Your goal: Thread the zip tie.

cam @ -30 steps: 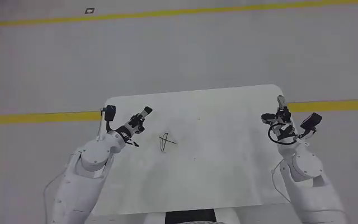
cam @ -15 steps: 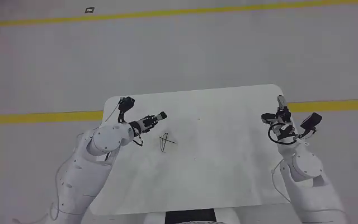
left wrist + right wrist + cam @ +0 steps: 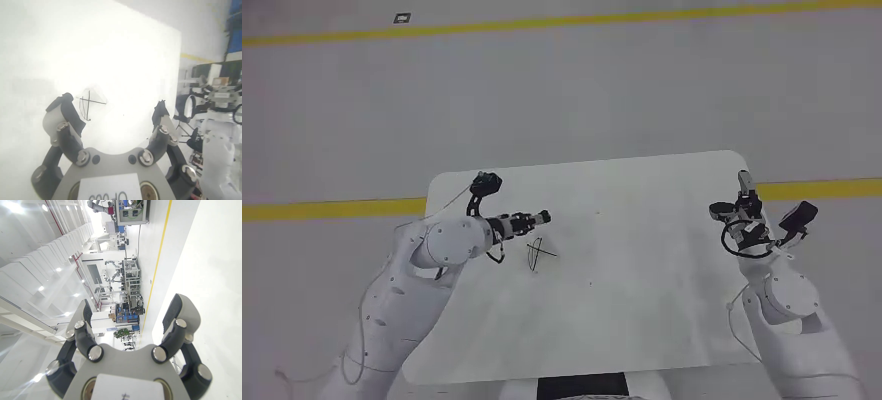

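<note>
One black zip tie (image 3: 537,253) lies in a loose loop on the white bench (image 3: 662,300), left of its middle. The left gripper (image 3: 544,216) hangs near the tie, on the side away from the robot, its jaws spread wide and holding nothing. The right gripper (image 3: 745,182) is well apart at the bench's right edge, its jaws likewise wide open and empty.

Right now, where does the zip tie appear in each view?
Top view: the zip tie lies on the table's left half, near the left claw.
Left wrist view: the zip tie lies ahead on the table, seen through the open left claw.
Right wrist view: the camera looks off the table's edge toward the hall.
Shared landmark: the white table.
</note>
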